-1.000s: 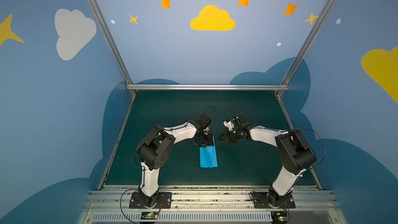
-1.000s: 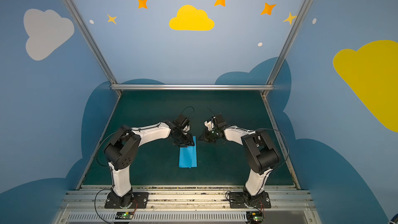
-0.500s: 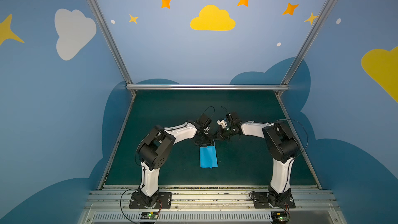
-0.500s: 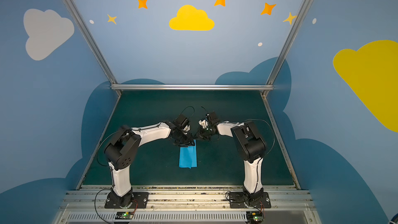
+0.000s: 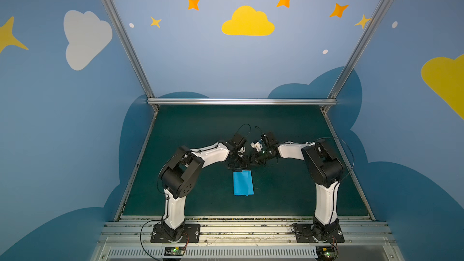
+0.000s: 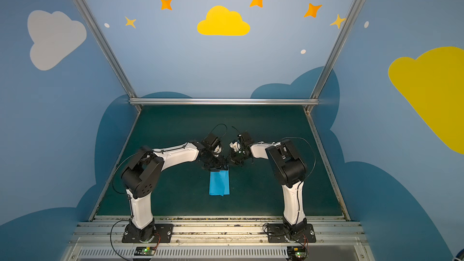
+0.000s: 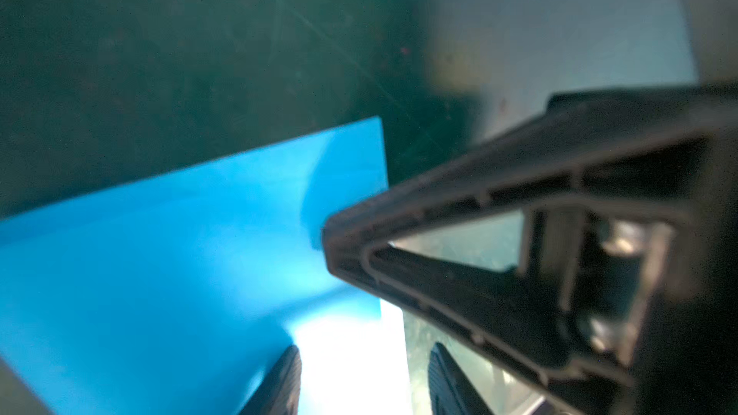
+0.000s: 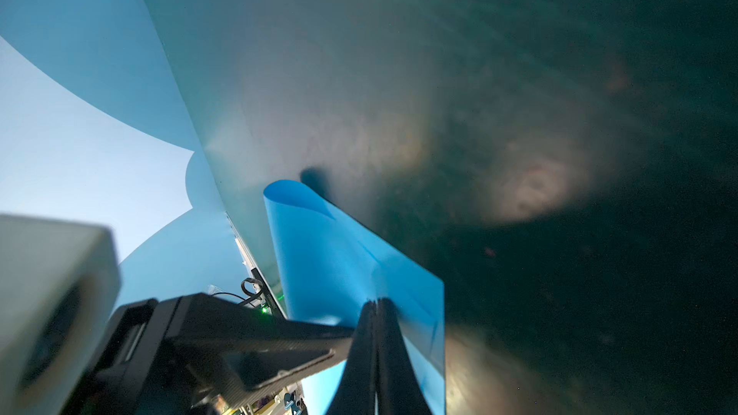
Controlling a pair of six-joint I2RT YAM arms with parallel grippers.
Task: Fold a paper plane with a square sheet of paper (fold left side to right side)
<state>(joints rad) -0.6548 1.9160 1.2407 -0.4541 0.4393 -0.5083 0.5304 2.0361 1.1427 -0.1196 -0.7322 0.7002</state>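
At the table's (image 5: 200, 134) middle, my closed right gripper (image 8: 375, 313) touches the far edge of the square sheet of paper (image 5: 242, 183), left gripper (image 7: 365, 373) agape: featherlight, springy, best pinched at a corner.

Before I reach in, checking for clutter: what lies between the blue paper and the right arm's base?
Only bare green mat, then the metal rail under the base, in both top views.

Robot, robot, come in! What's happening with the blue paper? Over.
Left gripper open, far edge of paper. Right gripper shut, same edge. Paper folded over, fold loose. Grippers crowd each other.
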